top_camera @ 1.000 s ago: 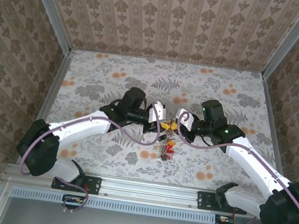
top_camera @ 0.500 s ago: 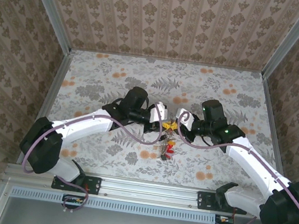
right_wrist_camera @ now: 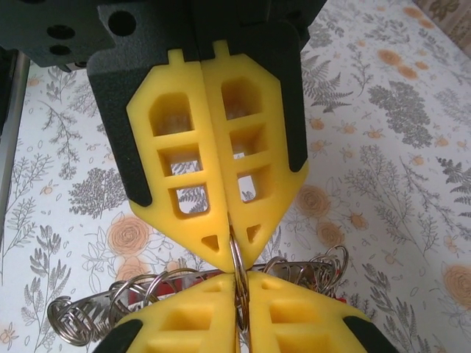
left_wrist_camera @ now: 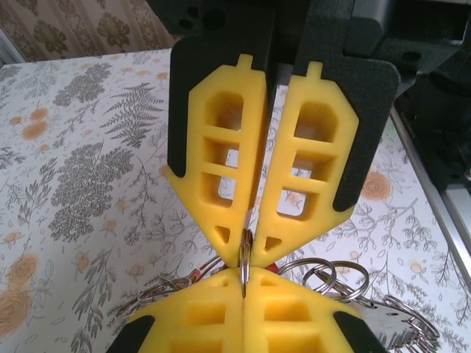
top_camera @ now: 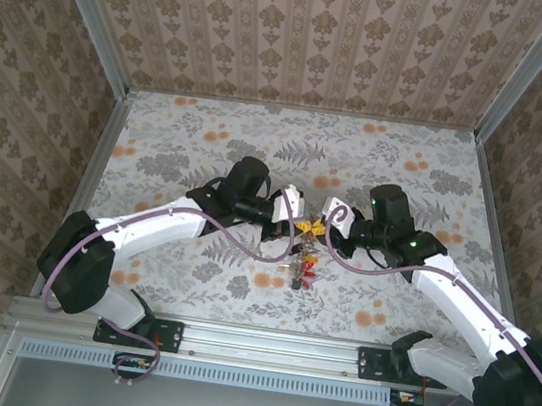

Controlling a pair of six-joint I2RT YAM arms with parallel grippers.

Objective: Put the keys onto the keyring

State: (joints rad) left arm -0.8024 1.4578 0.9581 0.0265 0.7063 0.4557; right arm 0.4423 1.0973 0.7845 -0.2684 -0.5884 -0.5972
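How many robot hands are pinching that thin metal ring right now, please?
2. The left hand and the right hand meet tip to tip over the table, each shut on the thin ring.

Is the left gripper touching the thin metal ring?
Touching. The left wrist view shows the left gripper shut on the thin metal ring, its edge pinched between the yellow tips.

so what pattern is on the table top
Floral, grey leaves and orange blooms on the table; top external view.
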